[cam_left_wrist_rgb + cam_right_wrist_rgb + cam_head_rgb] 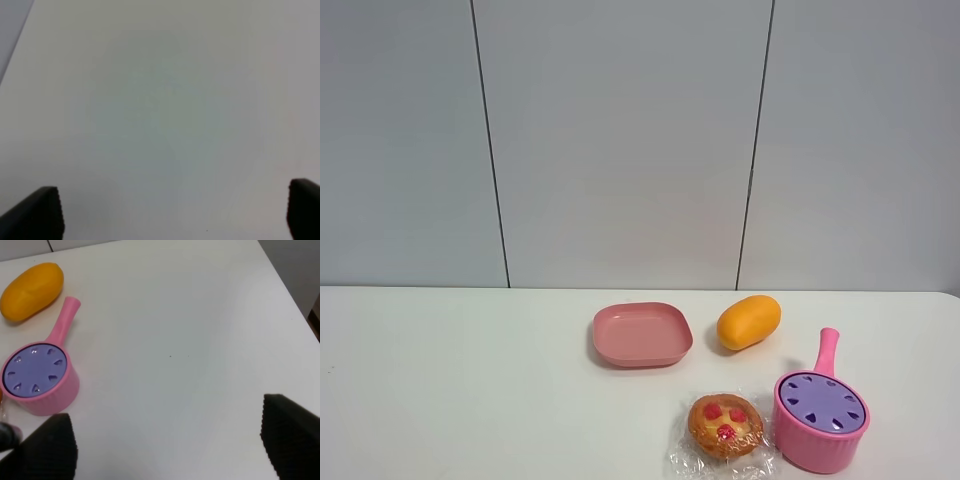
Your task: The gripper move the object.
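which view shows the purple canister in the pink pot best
The right wrist view: the purple canister sits inside the pink pot, lid and slots seen clearly. The exterior high view shows it smaller, near the frame's edge. The left wrist view shows none of it.

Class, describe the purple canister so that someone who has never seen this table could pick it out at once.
Start at the white table and go to its front right corner, where a pink ribbed pot with a handle stands. The purple canister sits inside that pot. Its lavender lid with a ring of dark slots is unlike anything nearby.
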`<state>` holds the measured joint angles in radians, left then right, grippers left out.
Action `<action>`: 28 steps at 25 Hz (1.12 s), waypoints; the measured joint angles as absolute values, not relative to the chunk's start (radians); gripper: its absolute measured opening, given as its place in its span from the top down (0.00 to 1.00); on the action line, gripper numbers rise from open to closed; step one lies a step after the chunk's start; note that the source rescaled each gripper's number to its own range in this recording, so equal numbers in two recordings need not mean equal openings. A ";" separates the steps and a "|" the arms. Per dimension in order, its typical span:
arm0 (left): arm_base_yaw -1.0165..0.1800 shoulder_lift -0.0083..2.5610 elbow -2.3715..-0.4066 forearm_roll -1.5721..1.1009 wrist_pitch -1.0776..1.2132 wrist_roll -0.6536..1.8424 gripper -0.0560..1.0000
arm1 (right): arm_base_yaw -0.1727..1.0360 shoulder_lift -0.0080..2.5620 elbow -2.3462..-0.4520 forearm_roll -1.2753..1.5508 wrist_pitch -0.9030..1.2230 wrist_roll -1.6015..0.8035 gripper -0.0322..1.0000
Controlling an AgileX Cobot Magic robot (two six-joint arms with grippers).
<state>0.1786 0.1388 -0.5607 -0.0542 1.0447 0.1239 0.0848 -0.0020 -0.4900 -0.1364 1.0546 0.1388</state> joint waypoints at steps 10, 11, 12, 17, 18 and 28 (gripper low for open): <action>0.120 -0.002 -0.506 -0.029 1.050 0.092 0.08 | 0.085 -0.002 -0.490 -0.136 1.055 0.139 0.00; 0.105 -0.002 -0.505 -0.014 1.050 0.074 0.08 | 0.085 -0.002 -0.490 -0.136 1.055 0.139 0.00; 0.092 -0.002 -0.505 0.000 1.050 0.059 0.08 | 0.085 -0.002 -0.490 -0.136 1.055 0.139 0.00; 0.067 -0.003 -0.505 0.017 1.050 0.033 0.08 | 0.085 -0.002 -0.490 -0.136 1.055 0.139 0.00; 0.067 -0.003 -0.505 0.017 1.050 0.033 0.08 | 0.085 -0.002 -0.490 -0.136 1.055 0.139 0.00; 0.067 -0.003 -0.505 0.050 1.050 -0.017 0.08 | 0.085 -0.002 -0.490 -0.136 1.055 0.139 0.00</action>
<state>0.0669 -0.0031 -0.5053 0.0500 1.0499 -0.0167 0.0848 -0.0020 -0.4900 -0.1364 1.0546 0.1388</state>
